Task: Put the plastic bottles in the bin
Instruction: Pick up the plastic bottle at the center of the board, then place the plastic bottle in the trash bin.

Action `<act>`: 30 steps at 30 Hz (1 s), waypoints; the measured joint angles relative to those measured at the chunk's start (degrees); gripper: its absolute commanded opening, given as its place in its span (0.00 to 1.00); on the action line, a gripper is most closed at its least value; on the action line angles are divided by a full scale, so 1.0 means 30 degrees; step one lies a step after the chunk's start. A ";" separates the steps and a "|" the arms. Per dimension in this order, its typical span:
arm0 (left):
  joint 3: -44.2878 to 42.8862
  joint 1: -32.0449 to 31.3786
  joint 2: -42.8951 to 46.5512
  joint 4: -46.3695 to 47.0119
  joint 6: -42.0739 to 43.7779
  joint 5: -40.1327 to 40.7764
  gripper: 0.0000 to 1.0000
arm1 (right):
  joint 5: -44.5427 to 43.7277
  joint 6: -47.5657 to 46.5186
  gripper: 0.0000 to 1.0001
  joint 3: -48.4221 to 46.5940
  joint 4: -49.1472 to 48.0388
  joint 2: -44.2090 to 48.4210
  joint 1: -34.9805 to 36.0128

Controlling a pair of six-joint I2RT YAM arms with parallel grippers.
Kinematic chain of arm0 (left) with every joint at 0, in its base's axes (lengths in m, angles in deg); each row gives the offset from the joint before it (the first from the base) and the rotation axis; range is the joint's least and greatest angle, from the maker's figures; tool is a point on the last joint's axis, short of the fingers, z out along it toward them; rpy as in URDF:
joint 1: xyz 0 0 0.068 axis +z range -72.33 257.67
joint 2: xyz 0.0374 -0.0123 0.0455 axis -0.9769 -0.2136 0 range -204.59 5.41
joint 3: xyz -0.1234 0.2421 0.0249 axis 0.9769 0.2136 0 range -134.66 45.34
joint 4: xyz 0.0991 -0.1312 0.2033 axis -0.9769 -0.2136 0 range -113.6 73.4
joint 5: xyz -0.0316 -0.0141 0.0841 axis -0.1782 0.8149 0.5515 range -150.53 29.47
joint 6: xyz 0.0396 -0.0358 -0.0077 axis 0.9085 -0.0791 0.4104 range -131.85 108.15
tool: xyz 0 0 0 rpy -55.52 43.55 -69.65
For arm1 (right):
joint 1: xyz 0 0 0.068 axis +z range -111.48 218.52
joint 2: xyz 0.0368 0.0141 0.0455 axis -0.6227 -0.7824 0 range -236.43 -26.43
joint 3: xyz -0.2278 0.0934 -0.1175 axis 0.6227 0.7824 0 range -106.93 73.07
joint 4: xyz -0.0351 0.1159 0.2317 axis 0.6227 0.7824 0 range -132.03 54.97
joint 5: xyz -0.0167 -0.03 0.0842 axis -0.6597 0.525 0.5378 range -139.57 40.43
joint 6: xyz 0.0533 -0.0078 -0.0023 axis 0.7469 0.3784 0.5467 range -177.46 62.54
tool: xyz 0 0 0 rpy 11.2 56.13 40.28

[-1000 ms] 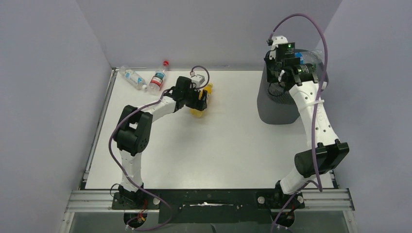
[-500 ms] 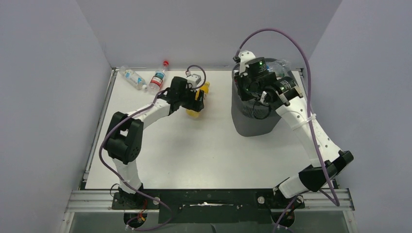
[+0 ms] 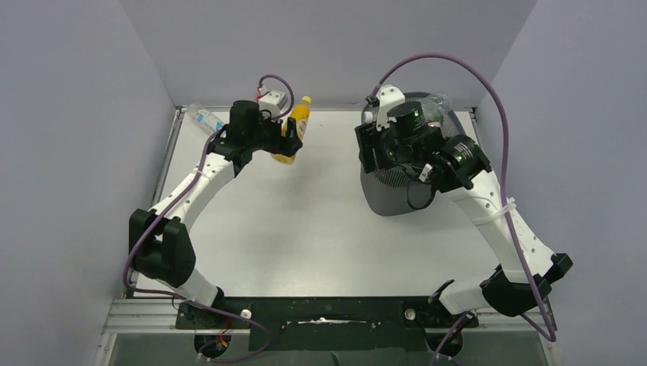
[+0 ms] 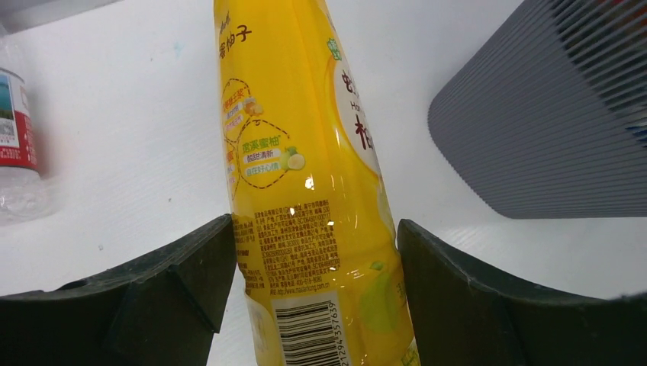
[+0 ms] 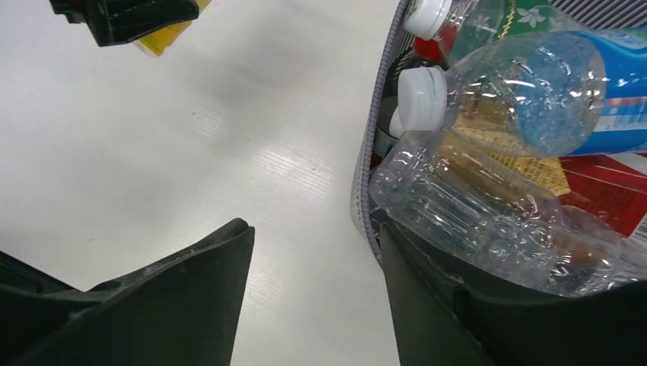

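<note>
A yellow plastic drink bottle (image 4: 290, 114) with an orange cap is clamped across its lower body between both fingers of the left gripper (image 4: 313, 225). It is held at a slant near the back of the white table (image 3: 320, 229), left of centre. Compared with a second ago it sits higher and further back, and looks lifted clear of the surface, so the pick-up seems done and the carry to the bin comes next.

The dark grey mesh bin (image 3: 393, 191) has changed place too. It now stands nearer the table's middle, well to the left of where it was a second ago, which shortens the left arm's reach. The right gripper (image 5: 314, 229), pinched shut a moment ago, now has its jaws parted astride the bin's left rim, one finger outside over the table and one inside. It seems to be letting go after dragging the bin over.

Inside, bottles are piled up to the rim: a clear bottle with a white cap and blue label (image 5: 534, 91) lies over a crumpled clear bottle (image 5: 473, 206).

Bare table lies between the yellow bottle and the bin. The obstacle is the right arm itself: its wrist hangs over the bin's mouth, and its purple cable (image 3: 450, 61) arches above. The full bin may also let a new bottle roll off.

A clear bottle with a red label (image 4: 15, 145) and a clear bottle with a blue and white label (image 3: 204, 118) lie in the far left corner, not yet collected.
</note>
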 measured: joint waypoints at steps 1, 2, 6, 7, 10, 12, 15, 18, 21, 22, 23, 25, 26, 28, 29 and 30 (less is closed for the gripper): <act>-0.0291 0.0022 0.0124 -0.0277 -0.0007 -0.0146 0.73 | -0.0102 0.0066 0.69 -0.0146 0.0175 0.0000 -0.0015; -0.0831 0.0036 0.0219 -0.0692 0.0000 -0.0452 0.73 | -0.0219 0.0102 0.71 -0.0364 0.0357 -0.0007 -0.0007; -0.2652 -0.0015 0.0561 -0.1559 0.0022 -0.1683 0.73 | -0.0969 0.0321 0.75 -0.1894 0.0699 0.0044 -0.0007; -0.3067 -0.0029 0.0729 -0.1749 0.0022 -0.2033 0.73 | -0.1246 0.0386 0.75 -0.2310 0.0692 0.0109 -0.0007; -0.4226 -0.0066 0.1370 -0.1974 -0.0007 -0.3228 0.73 | -0.2237 0.0692 0.75 -0.3067 0.0612 0.0758 -0.0015; -0.4947 -0.0131 0.1668 -0.1967 -0.0087 -0.4116 0.73 | -0.3031 0.0911 0.75 -0.3191 0.0423 0.1362 -0.0036; -0.6535 -0.0510 0.1603 -0.1953 -0.0175 -0.5268 0.73 | -0.4197 0.1290 0.75 -0.3220 0.0124 0.2178 -0.0233; -0.8910 -0.1224 0.0627 -0.1974 -0.0051 -0.6455 0.72 | -0.4801 0.1515 0.75 -0.3089 -0.0277 0.2616 -0.0845; -1.1744 -0.1967 -0.1275 -0.2171 0.0299 -0.7439 0.72 | -0.4838 0.1683 0.75 -0.2652 -0.0772 0.2732 -0.2076; -1.2648 -0.2186 -0.2018 -0.2266 0.0408 -0.7708 0.72 | -0.4699 0.1734 0.74 -0.2426 -0.0962 0.2732 -0.2637; -1.3544 -0.2375 -0.2798 -0.2404 0.0510 -0.7970 0.72 | -0.4532 0.1763 0.74 -0.2164 -0.1137 0.2718 -0.3177; -1.5176 -0.2652 -0.4313 -0.2798 0.0685 -0.8240 0.72 | -0.4218 0.1792 0.74 -0.1676 -0.1326 0.2645 -0.4022; -1.6065 -0.2769 -0.5187 -0.2907 0.0801 -0.8364 0.72 | -0.4131 0.1792 0.74 -0.1545 -0.1355 0.2579 -0.4255; -1.7413 -0.2922 -0.6717 -0.3031 0.0889 -0.8495 0.72 | -0.3759 0.1792 0.74 -0.1319 -0.1530 0.2441 -0.4590; -1.7988 -0.2958 -0.7431 -0.3082 0.0896 -0.8590 0.72 | -0.3563 0.1785 0.74 -0.1188 -0.1668 0.2382 -0.4772; -1.8564 -0.2994 -0.8109 -0.3096 0.0896 -0.8684 0.72 | -0.3424 0.1785 0.74 -0.1107 -0.1749 0.2346 -0.4889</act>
